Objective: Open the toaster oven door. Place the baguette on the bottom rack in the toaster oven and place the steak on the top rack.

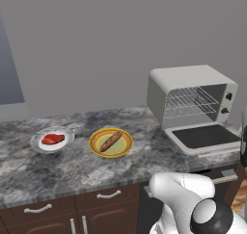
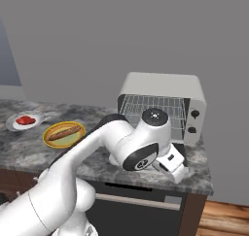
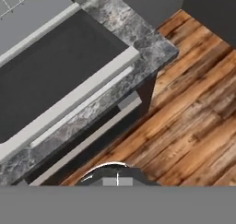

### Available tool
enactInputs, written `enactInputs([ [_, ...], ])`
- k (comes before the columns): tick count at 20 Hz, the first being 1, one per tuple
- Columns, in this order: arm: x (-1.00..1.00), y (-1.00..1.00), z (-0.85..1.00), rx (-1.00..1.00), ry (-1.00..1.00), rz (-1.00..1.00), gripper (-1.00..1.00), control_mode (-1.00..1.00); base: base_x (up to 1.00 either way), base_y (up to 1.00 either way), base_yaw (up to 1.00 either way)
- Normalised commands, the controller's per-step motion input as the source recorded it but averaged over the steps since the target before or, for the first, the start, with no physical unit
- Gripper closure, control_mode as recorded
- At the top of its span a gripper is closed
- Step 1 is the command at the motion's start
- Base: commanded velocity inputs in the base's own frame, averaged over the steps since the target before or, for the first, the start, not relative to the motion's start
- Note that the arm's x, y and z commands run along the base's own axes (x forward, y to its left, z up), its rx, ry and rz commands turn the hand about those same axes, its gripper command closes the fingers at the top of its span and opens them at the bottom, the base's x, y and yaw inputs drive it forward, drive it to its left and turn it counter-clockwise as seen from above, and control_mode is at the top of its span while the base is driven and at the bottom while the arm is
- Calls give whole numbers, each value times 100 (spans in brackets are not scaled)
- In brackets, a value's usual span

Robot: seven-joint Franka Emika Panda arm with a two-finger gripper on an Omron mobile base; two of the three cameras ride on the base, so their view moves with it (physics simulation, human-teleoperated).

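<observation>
The toaster oven door (image 1: 205, 136) (dark glass, pale-grey frame) lies flat on speckled counter (image 1: 72, 165); tool (image 2: 176, 169) closed, empty.

The arm (image 2: 87, 167) is glossy white, made of thick rounded tube segments joined by bulbous elbows. Dark grey to black bands and round end caps mark the joints, one cap speckled on top at centre frame. A boxy white hand (image 2: 171, 166) with small dark markings hangs at its end.
</observation>
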Motion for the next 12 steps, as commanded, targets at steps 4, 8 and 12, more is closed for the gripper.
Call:
enactInputs([
  [4, 7, 1, 36, 6, -24, 24, 100, -100, 0, 0, 0],
  [8, 20, 12, 46, 0, -21, 29, 100, -100, 0, 0, 0],
  [12, 21, 16, 34, 0, -27, 20, 100, -100, 0, 0, 0],
])
